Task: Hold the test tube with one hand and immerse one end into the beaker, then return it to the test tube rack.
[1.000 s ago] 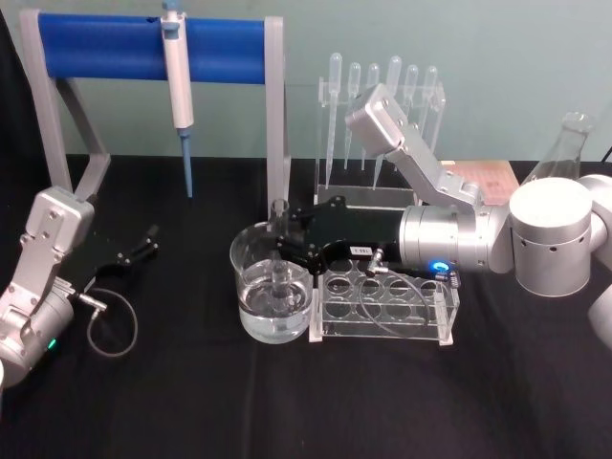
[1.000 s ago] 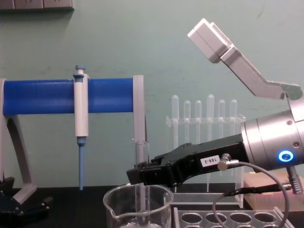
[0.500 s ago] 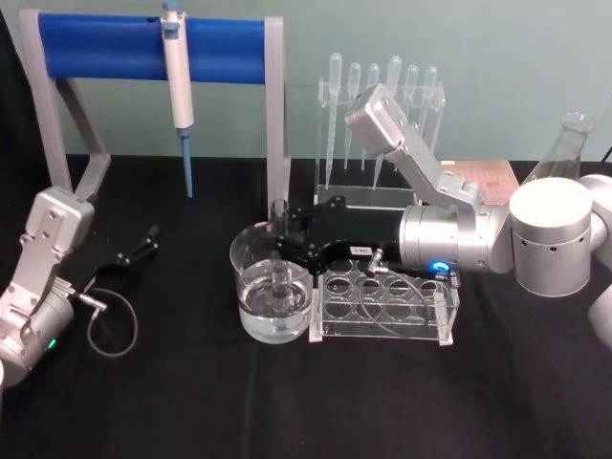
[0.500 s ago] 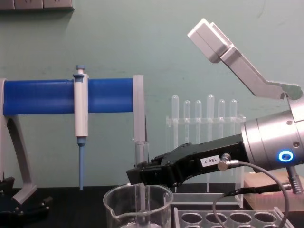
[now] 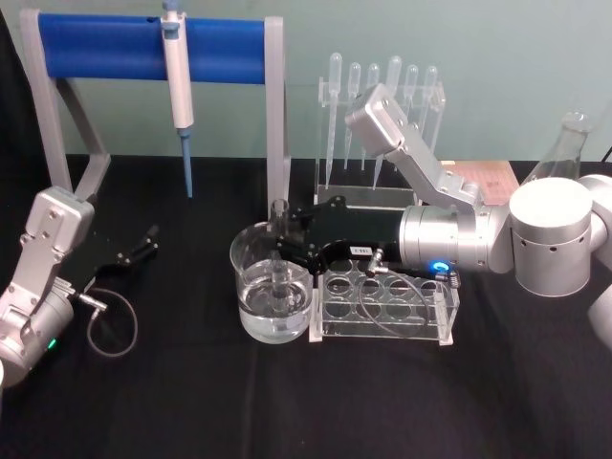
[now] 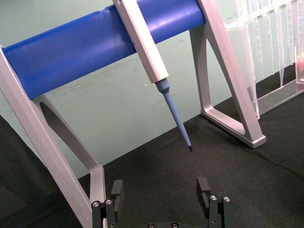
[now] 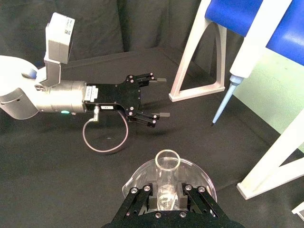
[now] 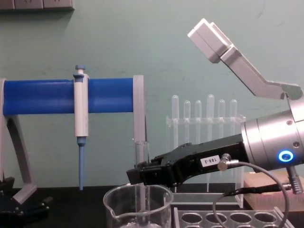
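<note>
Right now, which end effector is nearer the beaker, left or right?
Right. The right end effector is above the beaker, gripping the test tube standing in it; the left end effector lies open, well to its left.

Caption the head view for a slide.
Right black gripper holds clear glass test tube in wide glass beaker; left gripper parked open.

Clamps the clear glass test tube (image 8: pixel 141 153) upright, a little below its open rim, between the two black fingers of the right gripper (image 5: pixel 281 251), with the round end dipped under the water. Shows the wide clear beaker (image 5: pixel 245 266) standing part full beneath, pouring spout toward the robot's left, tube near its middle. Finds the clear test tube rack (image 5: pixel 384 322) with round holes just beside the beaker, on the robot's right
</note>
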